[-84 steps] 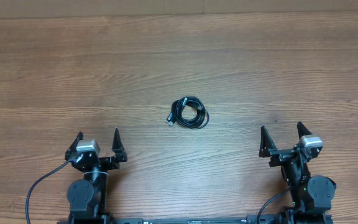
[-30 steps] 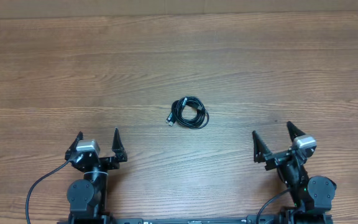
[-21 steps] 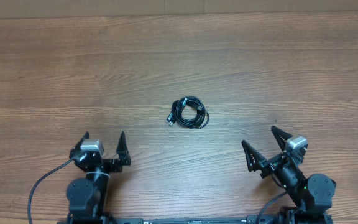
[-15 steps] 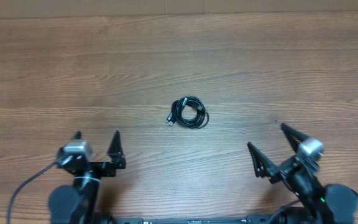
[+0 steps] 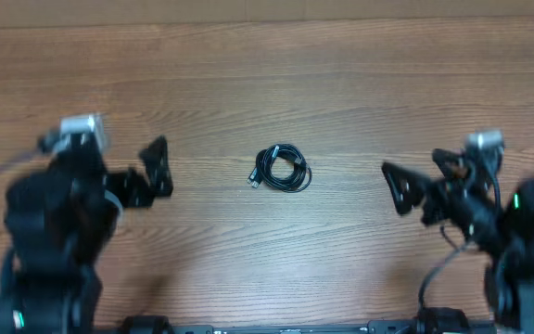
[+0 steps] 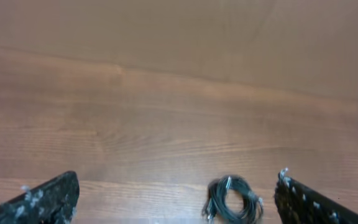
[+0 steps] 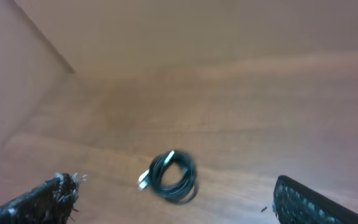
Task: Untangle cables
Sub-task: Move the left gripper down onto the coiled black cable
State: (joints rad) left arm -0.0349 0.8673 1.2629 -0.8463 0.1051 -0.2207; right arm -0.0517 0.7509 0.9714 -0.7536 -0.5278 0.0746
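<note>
The cables [image 5: 282, 169] lie as one small coil of thin black cord with a pale plug end, at the middle of the wooden table [image 5: 276, 74]. My left gripper [image 5: 109, 158] hovers to the coil's left, open and empty, blurred by motion. To the coil's right my right gripper [image 5: 420, 172] is raised, also open and empty. In the left wrist view the cables [image 6: 218, 198] sit low and right of centre, ahead of the wide-apart fingers of the left gripper [image 6: 178, 180]. The right wrist view has the cables [image 7: 191, 177] ahead, between the spread fingers of the right gripper [image 7: 174, 182].
The wooden table [image 6: 166, 112] runs to a far edge near the top of the overhead view. Both arm bodies and their thick black wires fill the lower corners. A tiny dark speck [image 5: 412, 182] lies right of the coil.
Both arms have risen and swung forward from the front edge toward the level of the coil. Their jaws stay wide. The coil has not moved.
</note>
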